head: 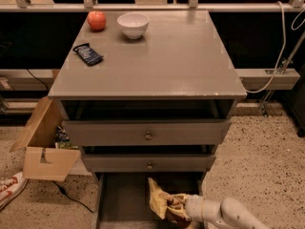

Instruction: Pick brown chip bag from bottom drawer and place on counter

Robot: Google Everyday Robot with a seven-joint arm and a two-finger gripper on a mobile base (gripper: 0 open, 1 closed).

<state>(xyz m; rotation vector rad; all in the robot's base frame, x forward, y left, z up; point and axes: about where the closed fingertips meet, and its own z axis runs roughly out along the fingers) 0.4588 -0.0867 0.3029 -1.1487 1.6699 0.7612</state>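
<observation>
The bottom drawer (119, 202) is pulled open at the foot of the grey cabinet. The brown chip bag (159, 202) stands tilted in its right half, tan end up. My gripper (178, 209) is at the end of the white arm (224, 213) coming in from the lower right, shut on the bag's lower dark part. The bag looks raised off the drawer floor. The counter (162, 56) is the broad grey top above.
On the counter's back left are a red apple (96, 19), a white bowl (133, 25) and a small dark blue packet (87, 54). Two shallower drawers with round knobs (148, 136) sit above. An open cardboard box (43, 144) stands left of the cabinet on the speckled floor.
</observation>
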